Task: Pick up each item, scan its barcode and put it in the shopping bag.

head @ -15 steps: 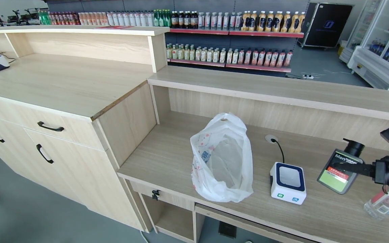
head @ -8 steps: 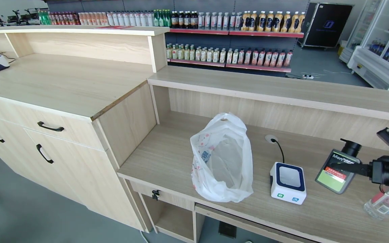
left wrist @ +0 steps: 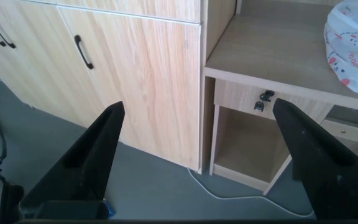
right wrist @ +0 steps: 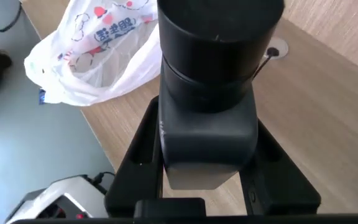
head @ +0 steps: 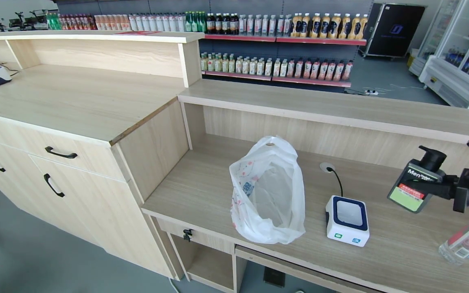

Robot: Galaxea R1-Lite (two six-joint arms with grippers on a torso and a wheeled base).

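— Right gripper (head: pixel 417 188): what is reported?
— It is clenched around a dark pump bottle (head: pixel 406 198), held tilted above the counter (head: pixel 202 191), right of the scanner (head: pixel 347 219) and not over its window.
— And the left gripper (left wrist: pixel 194 109)?
— Its fingers (left wrist: pixel 92 155) are spread wide, nothing between them; it is held up above counter height, pointed toward the cupboard front (left wrist: pixel 148 74).
— How far along is the task judged?
— Early. One item is picked up; a scan is judged not yet made. The shopping bag (head: pixel 267 195) is stood open left of the scanner, and nothing can be made out inside. A clear water bottle (head: pixel 468 240) is laid at the counter's right end, ungripped, so scanning, bagging and a second round are left.
— What is given by one view and not another?
— From the head, the bottle's label and its gap to the scanner are shown. From the right wrist, the black cap is seen end-on, with the bag beyond. From the left wrist, the space under the counter is shown.
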